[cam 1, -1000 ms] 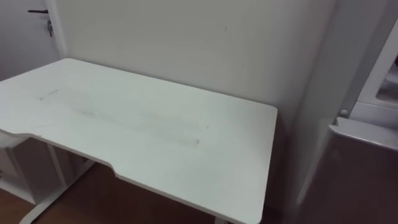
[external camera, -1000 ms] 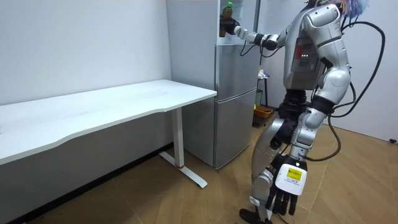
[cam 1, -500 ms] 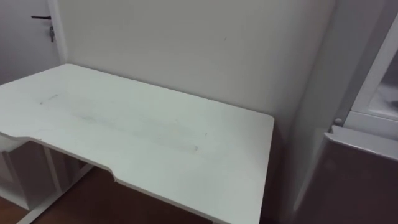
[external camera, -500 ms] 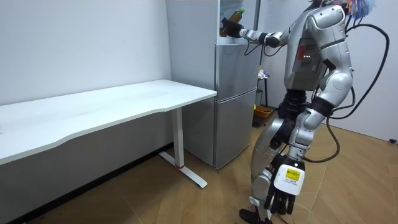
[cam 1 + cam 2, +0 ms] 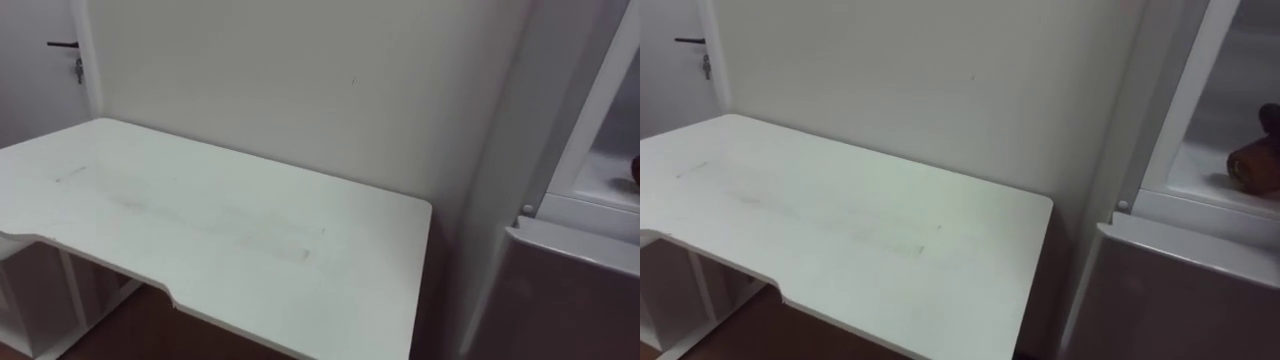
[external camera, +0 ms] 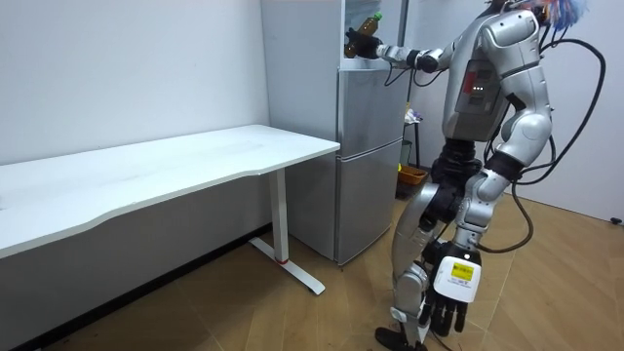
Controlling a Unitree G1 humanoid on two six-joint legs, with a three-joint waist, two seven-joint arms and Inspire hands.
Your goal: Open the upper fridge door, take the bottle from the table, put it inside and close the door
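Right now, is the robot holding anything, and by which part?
Yes. The right hand has its fingers around the lower body of the bottle, up at the fridge. The left hand hangs empty.

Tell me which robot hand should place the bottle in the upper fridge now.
Right. The right robot hand holds the bottle at the open upper fridge; the left robot hand hangs low beside the leg.

One white table (image 6: 195, 161), one silver fridge (image 6: 370, 166) and one bottle (image 6: 369, 21) are present. Robot hands number two: one right hand (image 6: 354, 44), one left hand (image 6: 444, 314). One door handle (image 5: 60, 44) completes the count.
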